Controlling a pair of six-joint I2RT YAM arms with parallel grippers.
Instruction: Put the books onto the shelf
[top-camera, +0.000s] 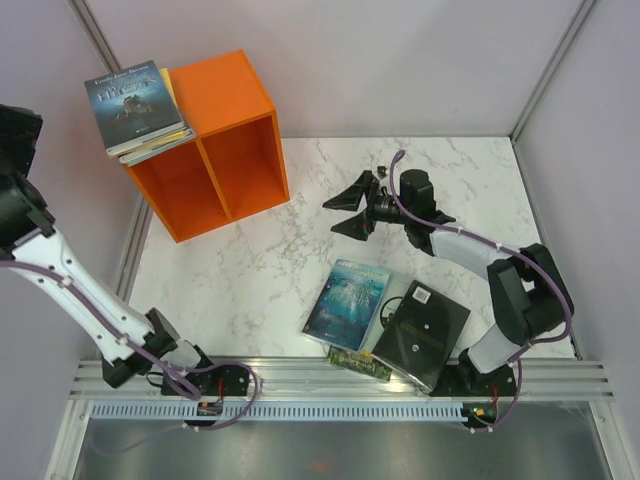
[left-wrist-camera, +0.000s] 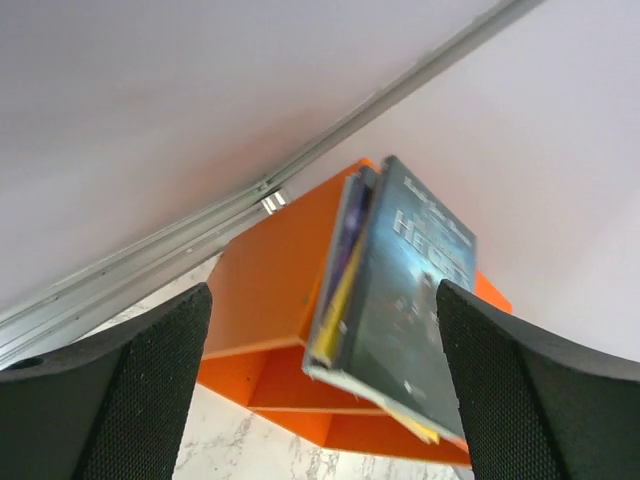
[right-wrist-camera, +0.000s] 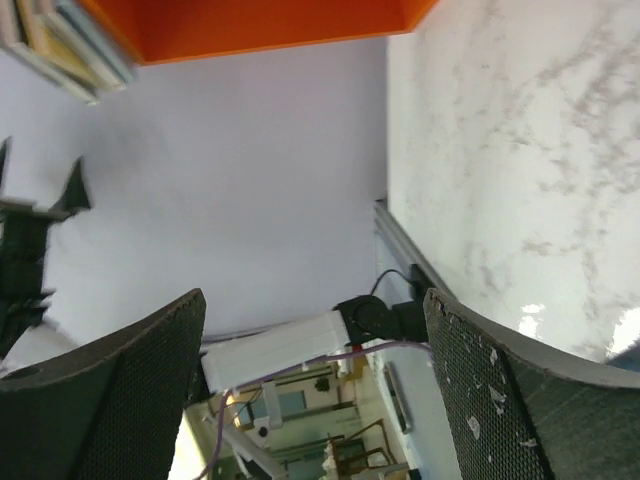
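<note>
Four books left on the table, one stack up on the shelf

Several books sit piled on the top panel of the orange shelf; that stack lies straight ahead of the left gripper, framed between its fingers but clear of both, and it overhangs the panel's edge. The left gripper is spread wide and holds nothing. Both compartments look bare. The right gripper is also spread wide and empty, its tips aimed at the shelf's open front, near but apart. Behind it, back toward its arm's base, lie the light blue book, the black book with a barcode sticker, a pale book between them, and a green-gold book mostly covered by those two. By my reckoning the job is past halfway, with these four yet to be lifted
</note>
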